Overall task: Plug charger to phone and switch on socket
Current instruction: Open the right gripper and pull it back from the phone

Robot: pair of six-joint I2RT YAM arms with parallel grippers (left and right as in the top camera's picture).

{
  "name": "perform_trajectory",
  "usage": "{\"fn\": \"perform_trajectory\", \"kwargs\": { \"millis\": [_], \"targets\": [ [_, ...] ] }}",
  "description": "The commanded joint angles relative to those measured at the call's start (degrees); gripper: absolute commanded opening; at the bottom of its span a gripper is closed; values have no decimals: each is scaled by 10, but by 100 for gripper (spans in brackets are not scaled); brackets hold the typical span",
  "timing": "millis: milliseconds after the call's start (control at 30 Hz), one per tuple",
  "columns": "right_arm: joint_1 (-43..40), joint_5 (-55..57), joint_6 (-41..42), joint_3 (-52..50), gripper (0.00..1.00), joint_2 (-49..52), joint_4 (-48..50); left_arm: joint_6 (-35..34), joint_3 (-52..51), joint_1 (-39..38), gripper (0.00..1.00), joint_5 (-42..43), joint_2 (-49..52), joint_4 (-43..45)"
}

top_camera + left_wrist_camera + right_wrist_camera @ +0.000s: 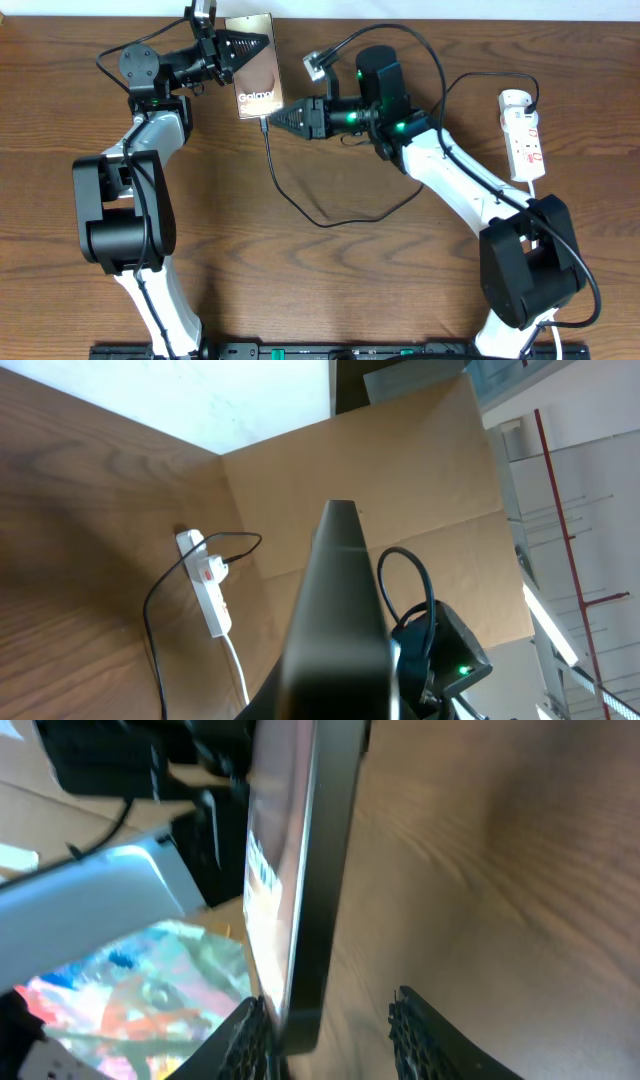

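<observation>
The phone (256, 70) is a bronze slab with white "Galaxy" lettering at the back middle of the table, held up in the air. My left gripper (243, 45) is shut on its upper part. In the left wrist view the phone (337, 610) shows edge-on, rising from the jaws. The charger (300, 205) is a thin black cable; its tip (264, 124) meets the phone's lower edge. My right gripper (273, 118) is at that same end, open. In the right wrist view the phone's end (318, 900) stands between the fingers (425, 1038), close to the left one. The socket (523, 135) lies at the right.
The charger cable loops across the table's middle (330, 224) and runs up toward the right arm. A thick black robot cable (437, 62) arches over the right arm. A small grey block (318, 65) hangs beside it. The socket (207, 592) lies before a cardboard wall (400, 480).
</observation>
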Motion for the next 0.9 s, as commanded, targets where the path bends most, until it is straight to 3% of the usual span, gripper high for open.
{"fn": "perform_trajectory", "kwargs": {
  "millis": [0, 167, 467, 633, 767, 867],
  "targets": [
    [20, -10, -42, 9, 39, 5, -10, 3, 6, 1, 7, -12, -4, 7],
    [34, 6, -44, 9, 41, 5, -13, 3, 6, 1, 7, -20, -4, 7],
    [48, 27, -47, 9, 32, 5, -30, 3, 6, 1, 7, -20, -4, 8],
    [48, 31, -50, 9, 20, 5, -32, 3, 6, 1, 7, -19, -4, 8],
    [46, 31, -53, 9, 2, 5, -31, 3, 6, 1, 7, -17, -4, 8],
    [43, 31, -53, 9, 1, 5, -26, 3, 6, 1, 7, -14, -4, 8]
  ]
}}
